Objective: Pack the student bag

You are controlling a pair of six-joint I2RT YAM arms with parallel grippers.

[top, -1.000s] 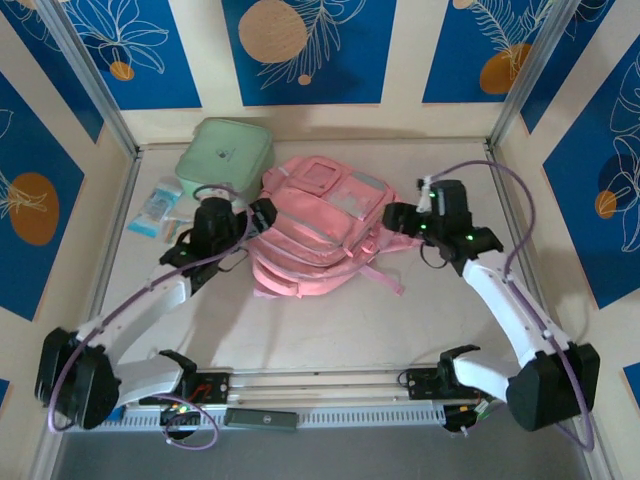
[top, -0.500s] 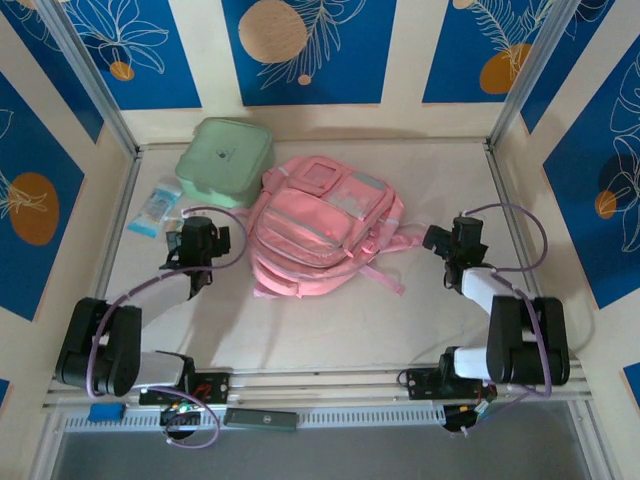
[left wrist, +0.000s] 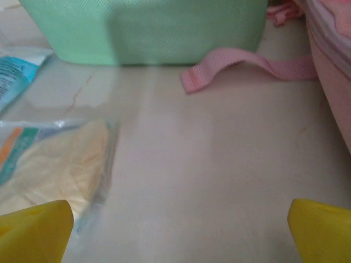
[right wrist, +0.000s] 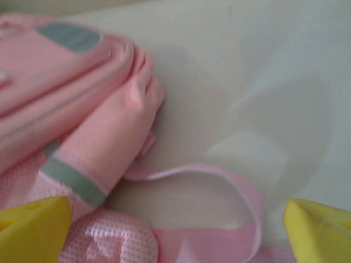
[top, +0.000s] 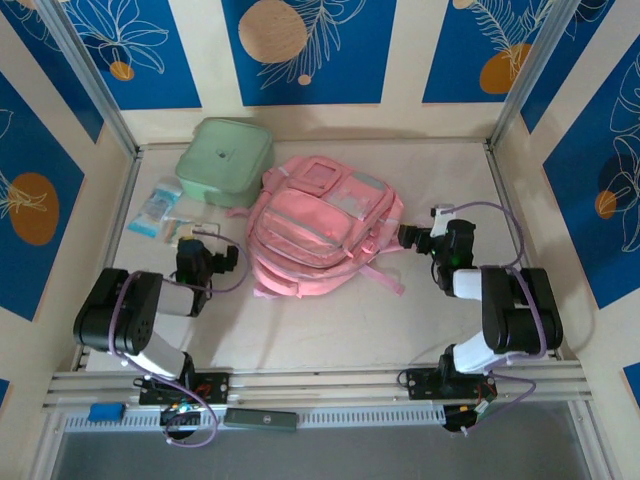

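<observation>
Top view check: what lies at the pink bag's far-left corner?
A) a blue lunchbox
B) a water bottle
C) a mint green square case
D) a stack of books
C: the green case lies by the far-left corner of the bag, and nothing like the other options is there.
</observation>
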